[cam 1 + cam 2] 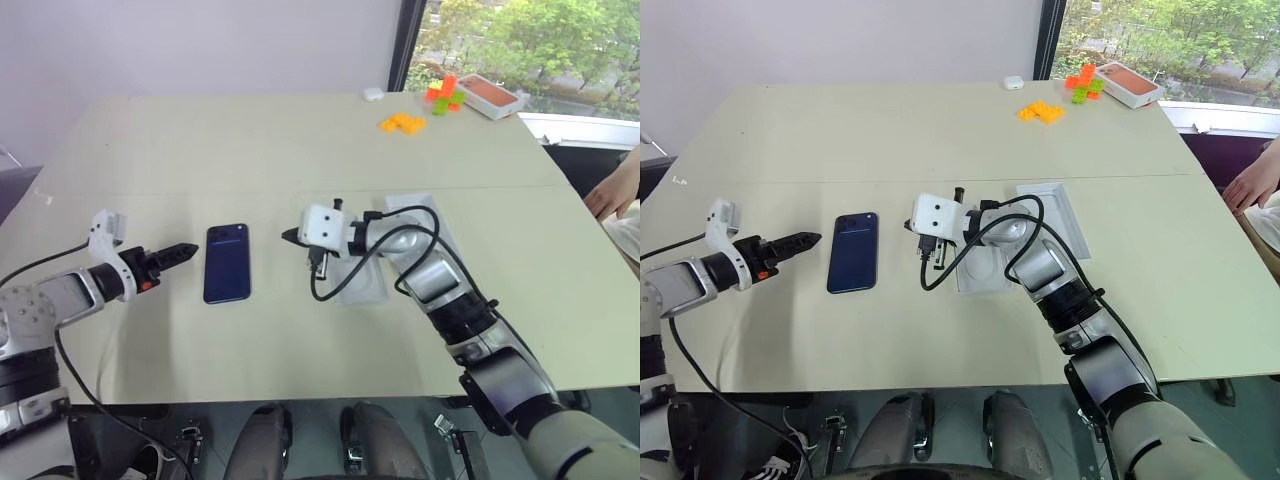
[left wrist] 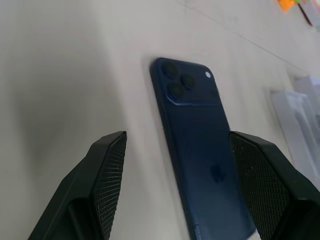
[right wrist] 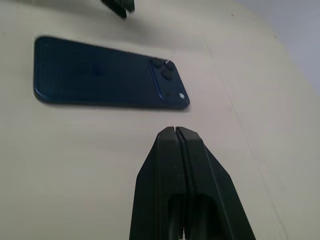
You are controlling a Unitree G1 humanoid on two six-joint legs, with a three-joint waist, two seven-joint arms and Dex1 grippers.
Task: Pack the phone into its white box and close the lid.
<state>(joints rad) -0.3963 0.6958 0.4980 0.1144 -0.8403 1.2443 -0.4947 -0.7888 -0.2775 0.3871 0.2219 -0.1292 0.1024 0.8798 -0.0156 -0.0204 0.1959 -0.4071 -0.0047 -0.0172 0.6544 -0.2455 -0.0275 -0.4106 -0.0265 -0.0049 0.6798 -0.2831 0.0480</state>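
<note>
1. The slim, glossy navy-blue phone point(image 1: 227, 263) is lying flat, back up with its camera patch at the far end, on the pale beige desk point(image 1: 300, 150), between the two tools and touched by neither.
2. A shallow white cardboard tray point(image 1: 1055, 215) and a thin white insert point(image 1: 982, 270) are sitting just beyond the right arm, part hidden by it; which piece is box or lid cannot be told.
3. The left tool point(image 1: 178, 253) is hovering just left of the phone with its black fingers point(image 2: 107, 165) spread, framing the phone's width in the left wrist view.
4. The right tool point(image 1: 290, 236) is pointing at the phone from the right, fingers pressed together and empty.
5. Likely risk: the phone is lying flush on the desk, so spread fingers closing on its thin, slick edges may skid over it or push it aside.
6. Both forearms are reaching forward and angling slightly downward toward the phone.
</note>
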